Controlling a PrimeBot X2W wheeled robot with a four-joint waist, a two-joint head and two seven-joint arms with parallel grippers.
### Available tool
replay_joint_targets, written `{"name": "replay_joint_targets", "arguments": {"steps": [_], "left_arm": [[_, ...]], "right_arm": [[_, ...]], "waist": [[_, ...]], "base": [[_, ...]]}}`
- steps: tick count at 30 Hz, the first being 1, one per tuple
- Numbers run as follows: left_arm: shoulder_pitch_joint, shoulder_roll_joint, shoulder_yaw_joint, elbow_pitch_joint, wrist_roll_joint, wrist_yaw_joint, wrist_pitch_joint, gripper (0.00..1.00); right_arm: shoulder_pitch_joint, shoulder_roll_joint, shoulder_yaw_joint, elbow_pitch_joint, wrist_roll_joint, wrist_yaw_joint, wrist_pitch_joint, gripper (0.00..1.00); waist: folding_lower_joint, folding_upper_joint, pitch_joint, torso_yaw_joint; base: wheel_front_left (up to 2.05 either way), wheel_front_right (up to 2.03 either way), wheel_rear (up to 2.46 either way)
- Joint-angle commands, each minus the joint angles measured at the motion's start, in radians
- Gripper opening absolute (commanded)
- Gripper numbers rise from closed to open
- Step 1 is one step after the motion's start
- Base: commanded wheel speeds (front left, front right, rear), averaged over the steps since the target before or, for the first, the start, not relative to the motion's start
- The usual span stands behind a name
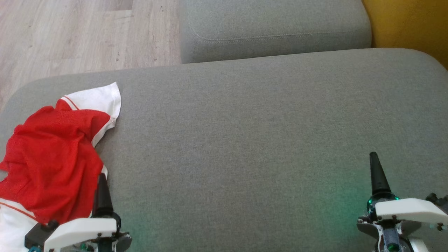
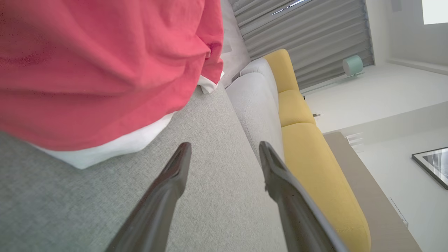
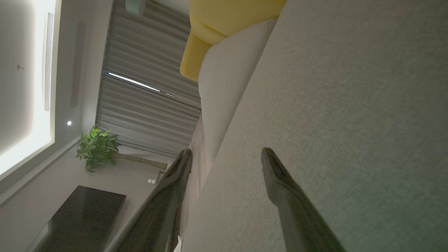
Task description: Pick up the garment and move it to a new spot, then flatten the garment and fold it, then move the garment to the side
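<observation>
The garment point(image 1: 52, 154) is a red shirt with white sleeves, lying crumpled at the left end of the grey sofa cushion point(image 1: 252, 133). My left gripper point(image 1: 102, 178) stands at the garment's right edge, near the front of the cushion. In the left wrist view the left gripper point(image 2: 224, 145) is open over bare grey fabric, with the garment point(image 2: 105, 63) just ahead and to one side. My right gripper point(image 1: 373, 156) rests far to the right, well apart from the garment. In the right wrist view the right gripper point(image 3: 226, 151) is open and holds nothing.
A second grey cushion point(image 1: 273, 28) lies behind the first one, with a yellow cushion point(image 1: 406, 24) at the far right. Pale wooden floor point(image 1: 70, 35) runs beyond the cushion's rounded left corner. Bare grey fabric stretches between the two grippers.
</observation>
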State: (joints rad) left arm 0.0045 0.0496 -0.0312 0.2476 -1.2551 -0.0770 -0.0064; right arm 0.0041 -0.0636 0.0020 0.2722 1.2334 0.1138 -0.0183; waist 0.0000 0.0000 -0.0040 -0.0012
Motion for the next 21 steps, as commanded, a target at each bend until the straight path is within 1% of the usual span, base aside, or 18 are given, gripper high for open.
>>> {"name": "replay_joint_targets", "arguments": {"steps": [1,5,21], "left_arm": [[-0.031,0.006,0.004,-0.045,0.034,0.007,-0.013,1.00],[-0.028,0.006,-0.003,-0.051,0.077,0.007,-0.024,1.00],[-0.020,0.005,-0.027,-0.095,0.284,0.038,-0.067,1.00]], "right_arm": [[-0.037,-0.003,0.015,-0.042,-0.042,0.005,-0.013,1.00],[-0.035,-0.002,0.028,-0.049,-0.098,0.005,-0.023,1.00],[-0.030,0.001,0.066,-0.072,-0.318,0.007,-0.064,1.00]], "waist": [[0.0000,0.0000,-0.001,0.000],[0.0000,0.0000,-0.003,0.000],[0.0000,0.0000,-0.010,0.001]], "base": [[0.00,0.00,0.00],[0.00,0.00,0.00],[0.00,0.00,0.00]]}}
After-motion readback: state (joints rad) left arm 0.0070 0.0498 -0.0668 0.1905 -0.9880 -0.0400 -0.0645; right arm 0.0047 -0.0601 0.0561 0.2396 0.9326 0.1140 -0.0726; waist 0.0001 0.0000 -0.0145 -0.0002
